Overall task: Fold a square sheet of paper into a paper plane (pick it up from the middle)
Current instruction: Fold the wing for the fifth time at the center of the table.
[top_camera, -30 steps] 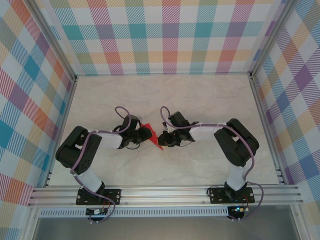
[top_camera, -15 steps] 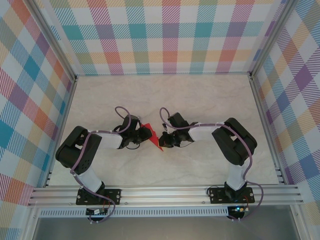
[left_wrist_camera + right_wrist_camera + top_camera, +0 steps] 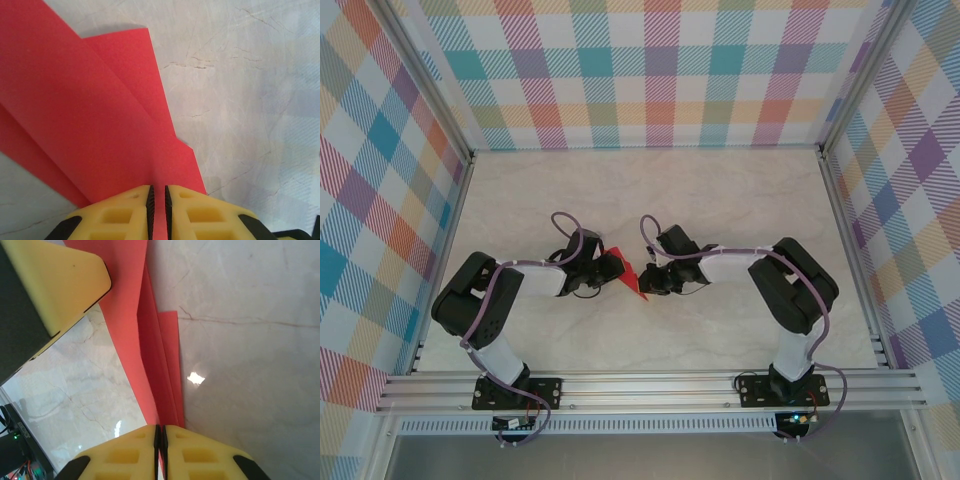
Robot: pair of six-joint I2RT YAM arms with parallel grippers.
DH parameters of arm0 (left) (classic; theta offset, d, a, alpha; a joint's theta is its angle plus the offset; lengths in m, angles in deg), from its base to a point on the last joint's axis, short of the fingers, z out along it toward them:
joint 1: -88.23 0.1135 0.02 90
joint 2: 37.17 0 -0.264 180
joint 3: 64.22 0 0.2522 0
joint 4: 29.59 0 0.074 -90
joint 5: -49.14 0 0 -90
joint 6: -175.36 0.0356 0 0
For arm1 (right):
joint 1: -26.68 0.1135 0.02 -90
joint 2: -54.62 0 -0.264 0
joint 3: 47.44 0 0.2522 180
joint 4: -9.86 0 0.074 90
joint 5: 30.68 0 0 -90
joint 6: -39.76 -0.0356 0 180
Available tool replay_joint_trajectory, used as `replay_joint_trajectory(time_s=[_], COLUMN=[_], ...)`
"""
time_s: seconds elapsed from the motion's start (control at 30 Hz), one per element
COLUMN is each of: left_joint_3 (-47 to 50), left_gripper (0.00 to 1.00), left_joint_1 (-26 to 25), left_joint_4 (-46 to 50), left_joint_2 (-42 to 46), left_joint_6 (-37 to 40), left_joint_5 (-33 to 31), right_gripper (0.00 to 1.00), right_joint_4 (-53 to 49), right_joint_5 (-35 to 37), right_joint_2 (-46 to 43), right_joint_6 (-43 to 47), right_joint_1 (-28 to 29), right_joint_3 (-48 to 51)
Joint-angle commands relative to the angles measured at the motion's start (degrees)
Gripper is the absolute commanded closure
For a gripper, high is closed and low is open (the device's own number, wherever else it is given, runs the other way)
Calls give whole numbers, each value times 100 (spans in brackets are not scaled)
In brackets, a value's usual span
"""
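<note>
The square sheet of paper is bright red and folded into long layered flaps, lying on the table between the two arms. My left gripper comes at it from the left, and in the left wrist view my left gripper is shut on a flap of the sheet of paper. From the right, my right gripper meets it. In the right wrist view my right gripper is shut on the stacked edges of the sheet of paper.
The pale marble tabletop stretches behind and in front of the grippers. Checked walls close in the back and both sides. An aluminium rail runs along the near edge. A yellow finger of the left gripper looms close in the right wrist view.
The right arm swayed slightly left and came back. Both grippers stay at the red paper, which keeps its place.
</note>
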Motion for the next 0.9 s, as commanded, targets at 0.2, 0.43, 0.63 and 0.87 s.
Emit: replay_joint_trajectory(time_s=[0.2, 0.43, 0.63, 0.87], left_joint_3=[-33, -82, -124, -152], left_gripper=[83, 83, 83, 83], left_joint_1=[0, 2, 0, 0], left_joint_4=[521, 564, 600, 625], left_joint_2=[-351, -389, -423, -449], left_joint_6=[-41, -56, -50, -54], left_joint_5=[-343, -320, -298, -277], right_gripper=[78, 78, 81, 89], right_joint_4=[-570, -532, -548, -537], right_joint_5=[-59, -154, -39, 68], right_joint_2=[-234, -173, -98, 23], right_joint_6=[453, 678, 909, 1030], right_joint_1=[141, 210, 221, 217], right_joint_3=[-135, -201, -280, -303])
